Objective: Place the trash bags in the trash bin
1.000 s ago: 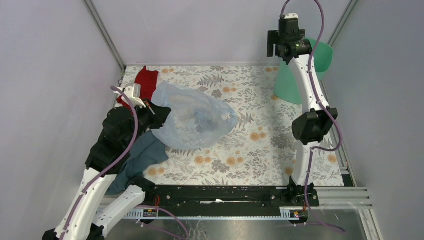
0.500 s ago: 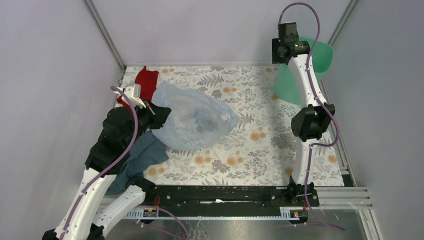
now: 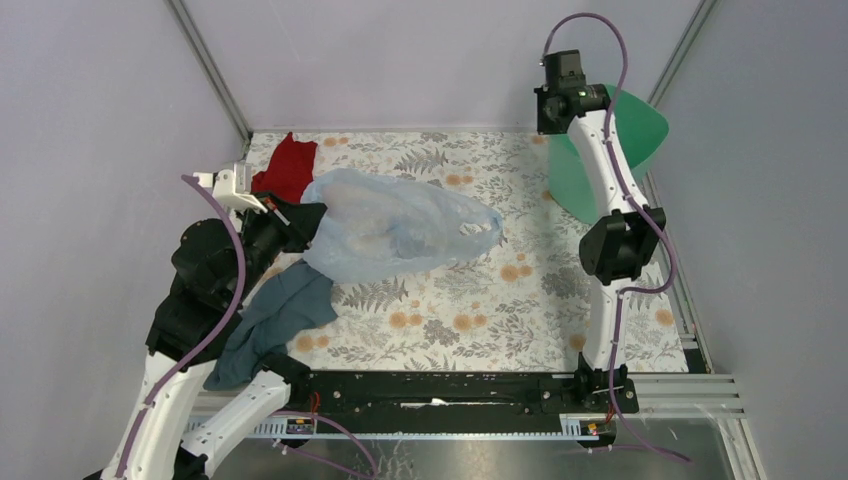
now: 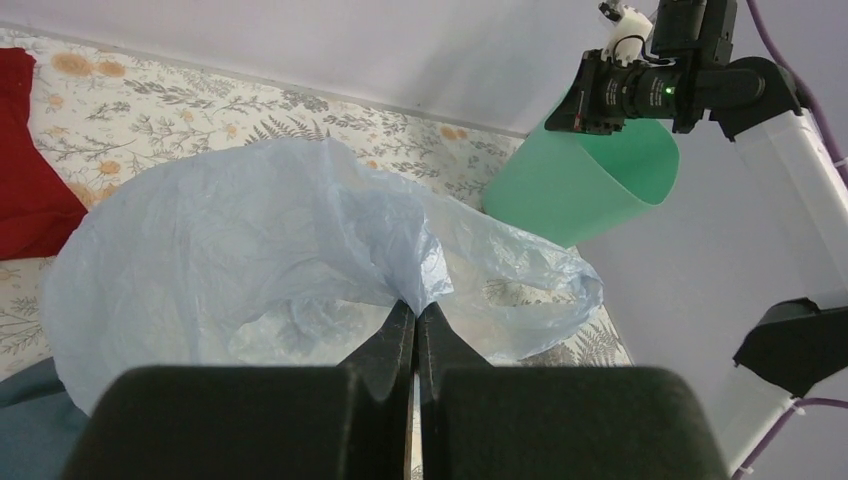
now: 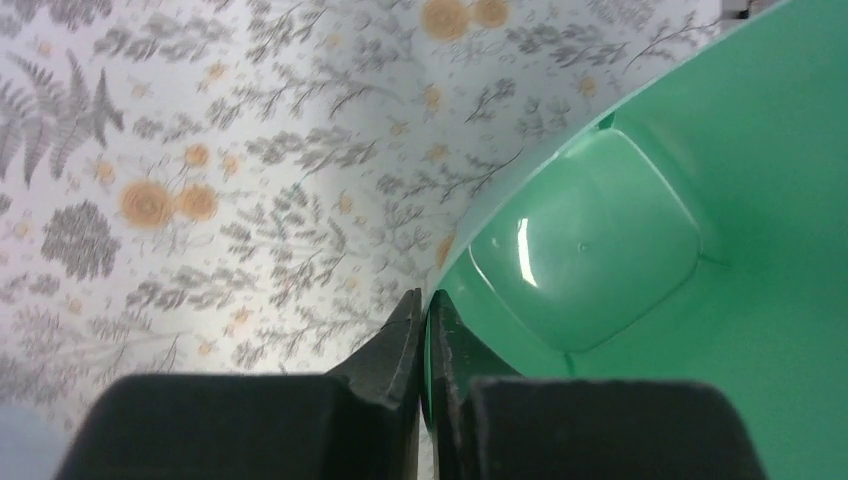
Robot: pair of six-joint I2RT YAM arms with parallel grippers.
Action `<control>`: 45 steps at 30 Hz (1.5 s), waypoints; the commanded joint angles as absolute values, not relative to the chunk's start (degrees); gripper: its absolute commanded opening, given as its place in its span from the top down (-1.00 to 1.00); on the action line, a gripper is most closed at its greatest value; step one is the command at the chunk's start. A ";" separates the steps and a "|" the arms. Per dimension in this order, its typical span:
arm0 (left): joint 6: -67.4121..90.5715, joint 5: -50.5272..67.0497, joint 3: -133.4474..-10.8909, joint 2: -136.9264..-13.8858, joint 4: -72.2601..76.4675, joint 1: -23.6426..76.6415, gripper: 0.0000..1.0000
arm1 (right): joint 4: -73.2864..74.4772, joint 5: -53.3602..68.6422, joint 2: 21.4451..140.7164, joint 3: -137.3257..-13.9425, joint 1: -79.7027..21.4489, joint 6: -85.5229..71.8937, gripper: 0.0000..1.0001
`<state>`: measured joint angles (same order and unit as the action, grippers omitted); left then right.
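Note:
The trash bag (image 3: 400, 230) is pale-blue translucent film, bunched at its left end in my left gripper (image 3: 312, 220), which is shut on it. It stretches right across the floral table, one handle loop open at its right end. In the left wrist view the bag (image 4: 250, 240) spreads out from the shut left gripper (image 4: 415, 305). The mint-green trash bin (image 3: 635, 125) stands at the back right, tilted. My right gripper (image 5: 425, 298) is shut on the bin's (image 5: 600, 230) rim, one finger inside and one outside. The left wrist view shows the bin (image 4: 590, 180) beyond the bag.
A red cloth (image 3: 288, 165) lies at the back left beside the bag. A grey-blue cloth (image 3: 275, 320) lies at the front left under my left arm. Grey walls close in the table on three sides.
My right gripper has closed on the bin's rim and the bin has tipped. My left arm has pulled back and lifted, drawing the bag up and stretching it to the right.

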<state>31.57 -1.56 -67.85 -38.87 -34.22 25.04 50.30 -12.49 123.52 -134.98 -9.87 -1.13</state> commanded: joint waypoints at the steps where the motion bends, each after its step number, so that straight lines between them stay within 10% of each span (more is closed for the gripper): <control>1: 31.70 -3.84 -70.40 -38.29 -35.48 24.74 1.00 | 55.99 -10.58 117.70 -130.26 -18.12 -2.84 1.00; 21: 33.22 -16.02 -74.48 -32.14 -41.75 24.76 1.00 | 56.40 6.42 102.60 -112.15 -41.42 -9.09 0.97; 36: 34.79 -12.12 -71.72 -35.24 -40.86 24.74 1.00 | 54.87 9.82 85.09 -104.41 -42.08 -12.41 -0.89; 45: 34.28 -10.09 -70.42 -34.94 -39.51 24.78 1.00 | 16.25 33.06 66.25 -67.54 -46.07 -37.32 -0.99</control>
